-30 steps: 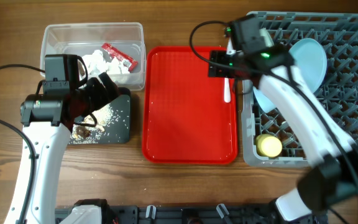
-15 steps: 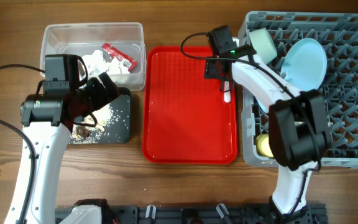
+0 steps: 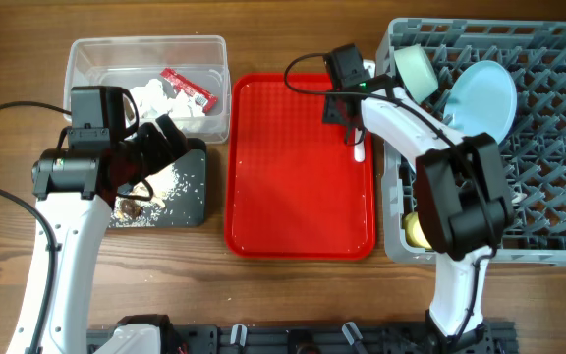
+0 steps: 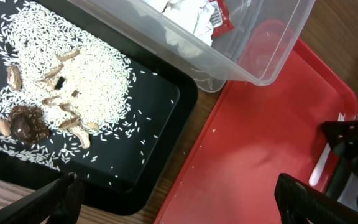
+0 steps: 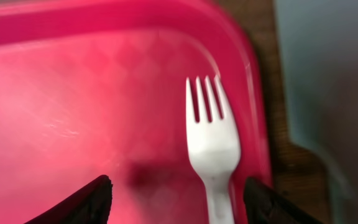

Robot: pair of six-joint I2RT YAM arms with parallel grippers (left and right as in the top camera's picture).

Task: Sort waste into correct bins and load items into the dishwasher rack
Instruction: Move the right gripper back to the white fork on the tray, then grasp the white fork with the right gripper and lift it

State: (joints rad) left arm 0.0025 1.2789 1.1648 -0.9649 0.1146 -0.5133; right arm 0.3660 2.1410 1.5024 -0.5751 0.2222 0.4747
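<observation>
the right gripper [image 5: 178,196] hangs low over the far right corner of the flat red plastic serving tray [image 3: 298,187]. its fingers stand spread apart, holding nothing. the white plastic fork [image 5: 211,149] lies flat on the tray between them, nearer the right-hand finger and just beside the tray's right rim.

the left gripper [image 4: 185,198] hovers with its fingers wide open and empty above the shallow black rectangular tray [image 3: 193,205], which carries the beige-brown crumbly scraps and rice grains [image 4: 61,93]. beyond it, the clear rectangular plastic tub [image 3: 82,59] holds crumpled white tissue paper [image 3: 150,96] and a small red snack wrapper [image 3: 187,88].

at the right, the large grey plastic grid rack [image 3: 558,177] holds a light blue round plate [image 3: 489,98] and a pale green bowl [image 3: 416,69].
</observation>
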